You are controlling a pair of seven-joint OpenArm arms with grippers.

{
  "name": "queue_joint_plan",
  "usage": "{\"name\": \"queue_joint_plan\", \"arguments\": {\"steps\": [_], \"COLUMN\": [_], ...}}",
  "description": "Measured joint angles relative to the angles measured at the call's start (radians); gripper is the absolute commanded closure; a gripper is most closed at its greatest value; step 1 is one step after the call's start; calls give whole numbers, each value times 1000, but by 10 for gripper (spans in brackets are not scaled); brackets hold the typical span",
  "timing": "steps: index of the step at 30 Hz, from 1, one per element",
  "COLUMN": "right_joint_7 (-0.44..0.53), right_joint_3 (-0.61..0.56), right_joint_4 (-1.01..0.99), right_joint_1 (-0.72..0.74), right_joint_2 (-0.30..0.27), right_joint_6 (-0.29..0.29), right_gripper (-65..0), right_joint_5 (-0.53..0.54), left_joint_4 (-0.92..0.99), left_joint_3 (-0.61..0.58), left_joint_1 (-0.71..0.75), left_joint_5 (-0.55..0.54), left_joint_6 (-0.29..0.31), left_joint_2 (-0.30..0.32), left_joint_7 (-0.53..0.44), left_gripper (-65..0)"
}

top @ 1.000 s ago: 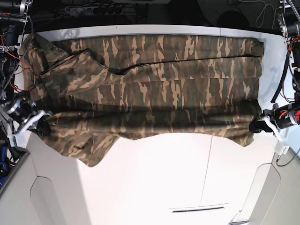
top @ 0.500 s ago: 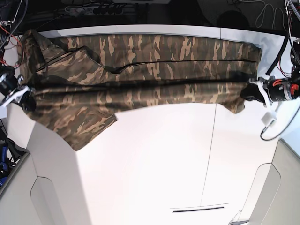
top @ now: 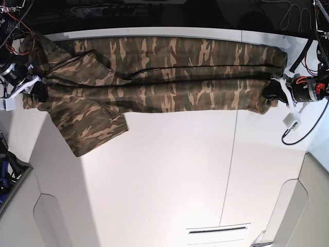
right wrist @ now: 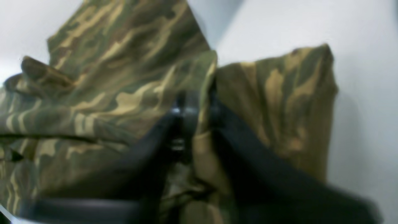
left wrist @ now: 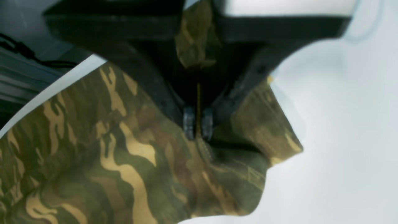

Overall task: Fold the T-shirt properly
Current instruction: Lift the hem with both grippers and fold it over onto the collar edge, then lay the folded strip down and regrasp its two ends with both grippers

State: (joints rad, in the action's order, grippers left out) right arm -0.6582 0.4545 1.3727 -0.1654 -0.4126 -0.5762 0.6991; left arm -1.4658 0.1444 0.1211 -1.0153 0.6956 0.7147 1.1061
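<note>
Both arms are reaching in from opposite ends, wrists low and roughly level with each other in the base view. The left gripper (left wrist: pixel 197 126) is clamped tight, its two black fingers (left wrist: pixel 188 123) pressed together with only a thin strip of the T-shirt (top: pixel 169 77) pinched between them. The right gripper (right wrist: pixel 196 107) is way blurrier in its wrist view; its dark fingers (right wrist: pixel 183 112) sit a bit apart with a fold of cloth standing in the gap, so honestly can't say if it's gripping or letting go.
</note>
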Motion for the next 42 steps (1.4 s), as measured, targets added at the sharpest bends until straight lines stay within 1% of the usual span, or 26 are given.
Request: {"name": "queue_joint_plan", "arguments": {"steps": [1, 2, 4, 6, 10, 12, 15, 16, 18, 21, 23, 26, 27, 29, 31, 33, 34, 35, 36, 37, 40, 42], "right_joint_7": [9, 12, 45, 56, 63, 68, 67, 83, 126, 181, 189, 199, 235, 259, 260, 266, 269, 264, 265, 259, 237, 229], "right_joint_3": [0, 2, 17, 50, 131, 143, 133, 122, 79, -3, -65, -158, -187, -235, -261, -265, -265, -265, -265, -266, -269, -269], "right_joint_4": [0, 0, 0, 0, 0, 1, 1, -3, -26, -101, -171, -269, -294, -319, -325, -325, -325, -324, -322, -317, -301, -284], "right_joint_1": [0, -1, -1, 11, 102, 150, 211, 225, 249, 290, 319, 345, 347, 354, 360, 360, 360, 360, 359, 359, 356, 353], "right_joint_2": [0, 0, 0, 3, 40, 62, 99, 112, 116, 113, 113, 116, 116, 116, 121, 142, 150, 158, 166, 172, 182, 182], "right_joint_6": [0, 0, 0, 1, 2, 5, 14, 17, 43, 113, 114, 113, 109, 109, 109, 108, 97, 79, 65, 60, 51, 53], "right_gripper": [-255, -266, -265, -265, -265, -265, -265, -265, -265, -265, -265, -265, -265, -265, -265, -265, -265, -257, -227, -181, 0, 0], "right_joint_5": [2, 1, 5, 26, 35, 1, -93, -122, -184, -268, -297, -299, -295, -287, -289, -288, -288, -288, -288, -288, -291, -301], "left_joint_4": [0, 0, 0, 0, 0, 0, 0, 0, 0, 0, 0, 0, 0, 0, 0, 0, 0, 0, 0, 0, 0, 0], "left_joint_3": [0, 0, 0, 0, 0, 0, 0, 0, 0, 0, 0, 0, 0, 1, 1, 1, 1, 1, 1, 1, 1, 1], "left_joint_1": [0, 0, 0, 0, 0, 0, 0, 0, 0, 0, 0, 0, 0, 0, 1, 0, 0, 0, 0, 1, 0, 0], "left_joint_5": [0, 0, 0, 1, 1, 1, 1, 1, 1, 1, 1, 1, 2, 2, 2, 2, 2, 1, 3, 6, 4, 4], "left_joint_6": [0, 0, 0, 0, 0, 0, 0, 0, 0, 0, 0, 0, 0, 0, 0, 0, 0, 0, 0, 0, 0, 0], "left_joint_2": [0, 0, 0, 0, 0, 0, 0, 0, 0, 0, 0, -1, -5, -12, -15, -14, -14, -14, -14, -14, -14, -14], "left_joint_7": [0, 0, 0, 0, -4, -3, -3, -4, -3, -7, -7, -14, -15, -14, -14, -15, -15, -15, -14, -14, -15, -15], "left_gripper": [0, 0, 0, 0, 0, 0, 0, 0, 0, 0, 0, 0, 0, 0, 0, 0, 0, 0, 0, 0, 0, 0]}}
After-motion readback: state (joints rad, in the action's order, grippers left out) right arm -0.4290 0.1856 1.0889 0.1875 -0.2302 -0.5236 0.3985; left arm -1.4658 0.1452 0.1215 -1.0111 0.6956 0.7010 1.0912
